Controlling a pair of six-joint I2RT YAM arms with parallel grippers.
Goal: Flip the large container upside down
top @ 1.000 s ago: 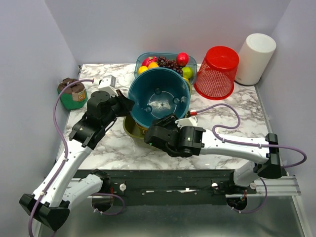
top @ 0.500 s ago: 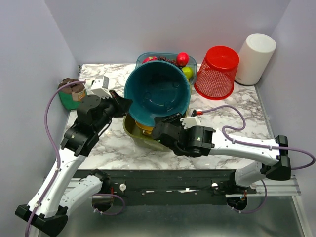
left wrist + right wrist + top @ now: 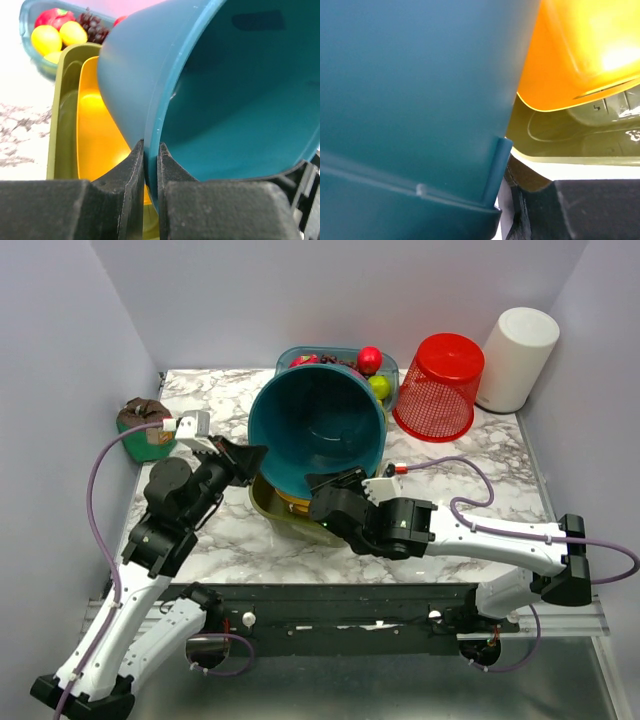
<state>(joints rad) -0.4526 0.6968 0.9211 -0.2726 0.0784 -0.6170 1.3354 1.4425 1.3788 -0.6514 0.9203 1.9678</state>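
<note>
Large teal plastic container (image 3: 318, 430): tipped on its side above the middle of the marble tabletop (image 3: 470, 450), open mouth facing up and toward the arms, not yet inverted.
Right gripper (image 3: 330, 483): at the container's near lower rim; whether its jaws pinch that rim cannot be told.
Left gripper (image 3: 150, 152): clamped on the container's left rim, one finger inside, one outside.
Underneath: an olive-green plastic tub (image 3: 57, 125) with a yellow-orange plastic tub (image 3: 95, 125) nested inside it, just below the tilted container.
Behind: a clear tray of fruit (image 3: 283, 360), a red mesh basket (image 3: 440, 385), a white cylinder (image 3: 517, 358).
Risk: the thin rim pinch may slip as the container rolls over, dropping it onto the nested tubs or knocking the tray close behind.
</note>
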